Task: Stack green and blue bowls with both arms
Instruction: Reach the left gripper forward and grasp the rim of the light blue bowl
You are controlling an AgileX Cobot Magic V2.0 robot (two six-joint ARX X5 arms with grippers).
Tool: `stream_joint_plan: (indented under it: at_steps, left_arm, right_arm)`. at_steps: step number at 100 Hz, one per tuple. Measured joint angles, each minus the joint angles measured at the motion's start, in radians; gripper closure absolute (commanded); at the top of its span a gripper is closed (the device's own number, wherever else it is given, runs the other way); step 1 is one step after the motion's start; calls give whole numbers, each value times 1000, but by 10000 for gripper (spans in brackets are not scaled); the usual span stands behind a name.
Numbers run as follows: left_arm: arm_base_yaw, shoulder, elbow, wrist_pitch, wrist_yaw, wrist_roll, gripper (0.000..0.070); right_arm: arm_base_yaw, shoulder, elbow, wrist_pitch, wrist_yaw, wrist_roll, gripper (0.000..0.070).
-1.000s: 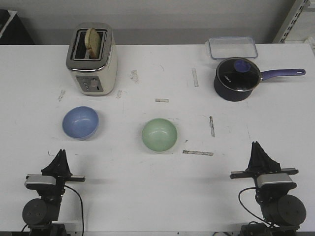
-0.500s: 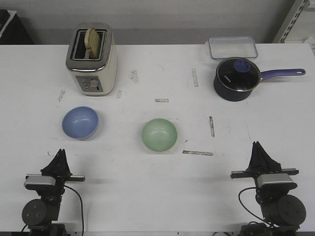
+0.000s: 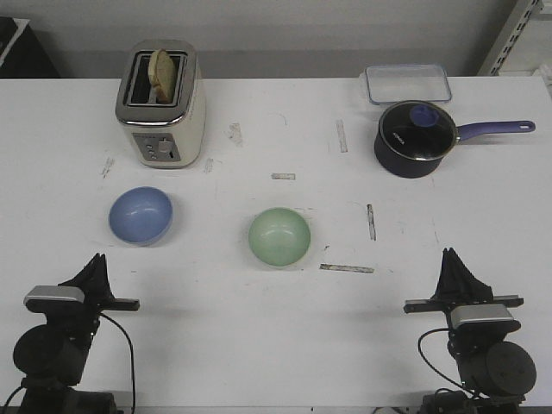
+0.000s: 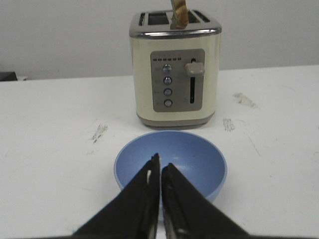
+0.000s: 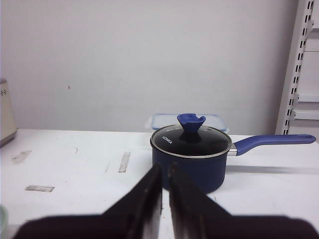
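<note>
Bowls sit apart on your white table [image 3: 259, 345], neither one held.

Your left gripper [image 3: 95, 263] hangs near the table's front edge with its black fingers [image 4: 149, 184] pressed nearly together on nothing, aimed at the light periwinkle blue round bowl [image 3: 141, 215] that lies just ahead of it, in front of the cream toaster [image 3: 161, 103]. Right of that, well apart, you see the pale mint green round bowl [image 3: 279, 236] near the centre. Your right gripper [image 3: 454, 259] is likewise closed and empty, facing the dark blue lidded saucepan [image 3: 416, 138].
</note>
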Motion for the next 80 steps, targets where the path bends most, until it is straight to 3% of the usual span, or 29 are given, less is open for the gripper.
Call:
stream_joint_plan:
  at_steps: [61, 69, 80]
  left_arm:
    - [0, 644, 413, -189, 24, -5, 699]
    - [0, 711, 487, -248, 24, -45, 699]
    - [5, 790, 589, -356, 27, -164, 699]
  right_arm:
    - [0, 0, 0, 0, 0, 0, 688]
    - [0, 0, 0, 0, 0, 0, 688]
    - [0, 0, 0, 0, 0, 0, 688]
